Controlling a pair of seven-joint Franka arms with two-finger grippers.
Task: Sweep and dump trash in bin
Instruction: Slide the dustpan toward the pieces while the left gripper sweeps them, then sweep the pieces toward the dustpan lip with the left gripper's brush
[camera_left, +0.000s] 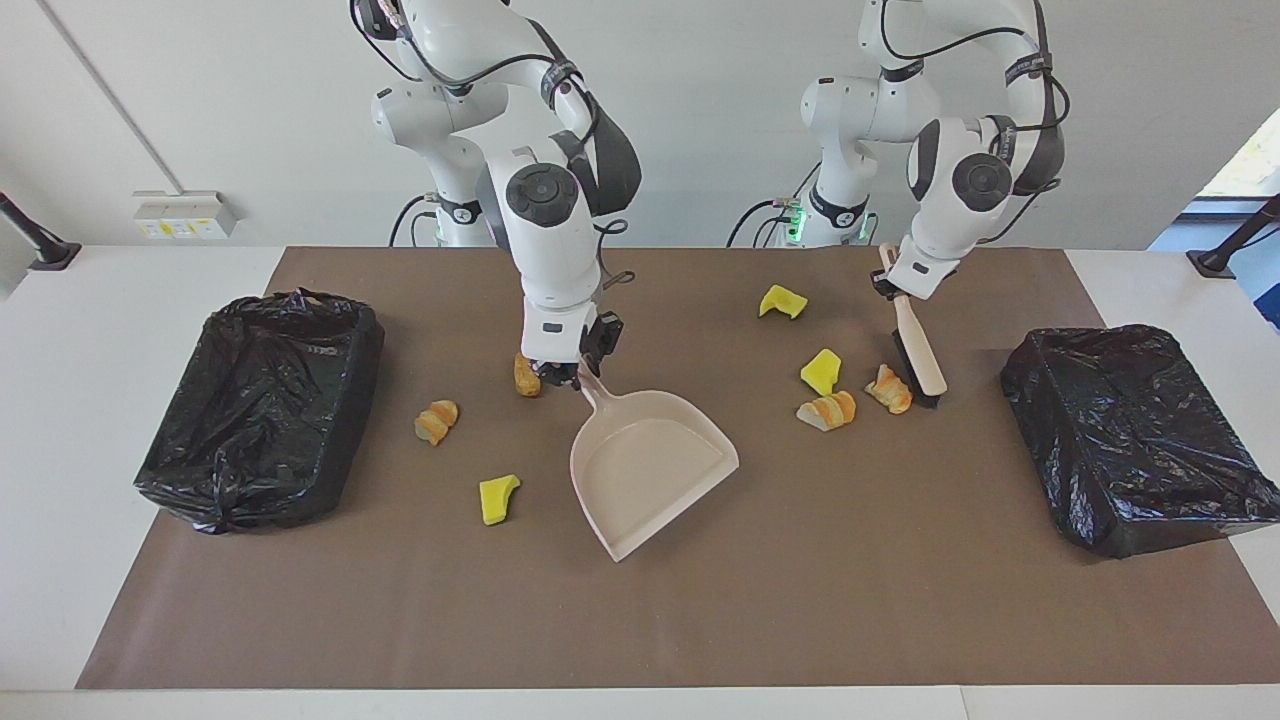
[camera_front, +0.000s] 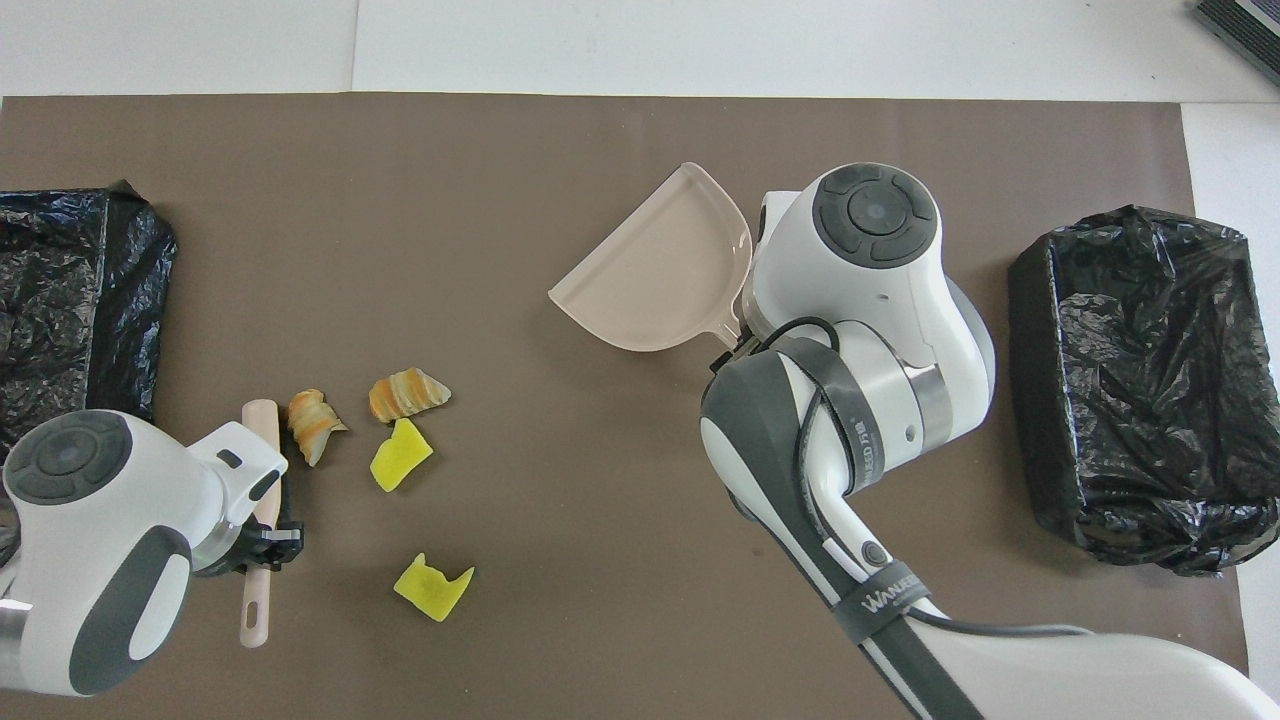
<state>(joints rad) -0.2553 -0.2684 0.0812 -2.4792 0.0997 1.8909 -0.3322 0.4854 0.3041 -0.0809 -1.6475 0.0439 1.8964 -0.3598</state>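
My right gripper (camera_left: 572, 374) is shut on the handle of the pale pink dustpan (camera_left: 650, 470), which is held up above the brown mat with its mouth facing away from the robots. My left gripper (camera_left: 893, 285) is shut on the handle of a brush (camera_left: 918, 350), whose black bristles sit on the mat beside a croissant piece (camera_left: 889, 389). Close by lie another croissant piece (camera_left: 828, 410) and two yellow wedges (camera_left: 821, 371) (camera_left: 782, 301). A brown roll (camera_left: 526, 375) lies by the right gripper. A third croissant piece (camera_left: 436, 421) and a yellow wedge (camera_left: 497, 498) lie beside the dustpan.
Two black-bagged bins stand on the mat, one at the right arm's end (camera_left: 260, 395) and one at the left arm's end (camera_left: 1130, 435). In the overhead view the right arm (camera_front: 850, 330) hides the trash beside the dustpan (camera_front: 655, 270).
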